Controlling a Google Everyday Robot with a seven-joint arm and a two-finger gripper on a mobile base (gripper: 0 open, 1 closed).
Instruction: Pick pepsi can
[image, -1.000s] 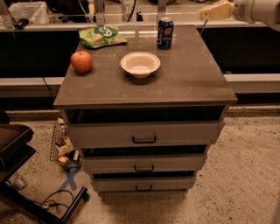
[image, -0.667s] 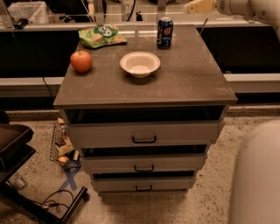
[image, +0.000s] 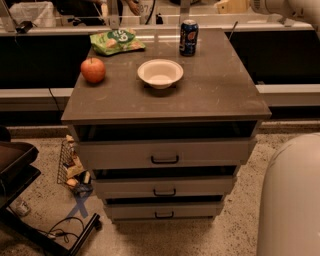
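The pepsi can (image: 189, 37) is dark blue with a silver top rim. It stands upright at the back of the brown cabinet top (image: 215, 95), right of centre. My gripper (image: 232, 5) is tan and shows at the top edge of the camera view. It hangs higher than the can and to its right, above the counter, and is partly cut off. It is clear of the can and holds nothing that I can see. The white arm (image: 287, 7) runs off to the top right.
A white bowl (image: 160, 73) sits mid-top in front of the can. A red apple (image: 93, 70) is at the left and a green chip bag (image: 116, 41) at the back left. The cabinet has three drawers (image: 165, 152). A white robot part (image: 292, 200) fills the lower right.
The gripper has moved left toward the top edge. The white robot part has come into view at the lower right. The can, bowl and apple have not moved.
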